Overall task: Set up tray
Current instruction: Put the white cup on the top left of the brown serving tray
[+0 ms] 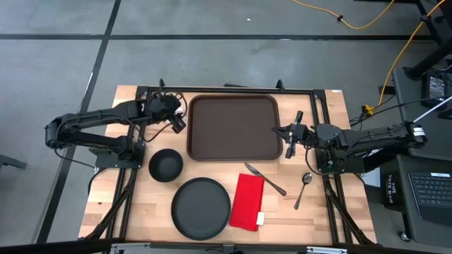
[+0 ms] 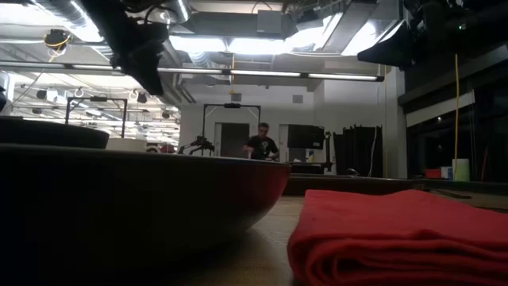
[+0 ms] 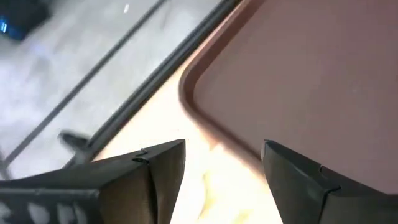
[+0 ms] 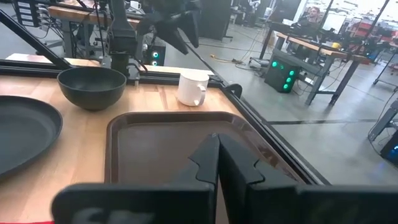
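At the far middle of the table, the tray (image 1: 233, 128) lies flat and bare, with the small black bowl (image 1: 166, 164), the round black plate (image 1: 201, 207), the red napkin (image 1: 247, 201), a knife (image 1: 265, 179) and a spoon (image 1: 304, 189) all still on the wood in front of it. You have the left gripper (image 1: 178, 121) just off the tray's left rim, fingers half open with nothing between them; the left wrist view shows the tray's rounded corner (image 3: 193, 81) just beyond the fingers (image 3: 158, 174). The right gripper (image 1: 289, 134) sits at the tray's right edge with its fingers pressed together, holding nothing.

My read is that the tray is placed and loading comes next. Lift the left arm clear of the rim before swinging toward the white mug, so you don't nudge the tray askew. Approach the mug from above, grip its wall, and set it well inside the rim. A white mug (image 4: 192, 88) stands past the tray in the right wrist view.

No brand, label or writing is legible anywhere.
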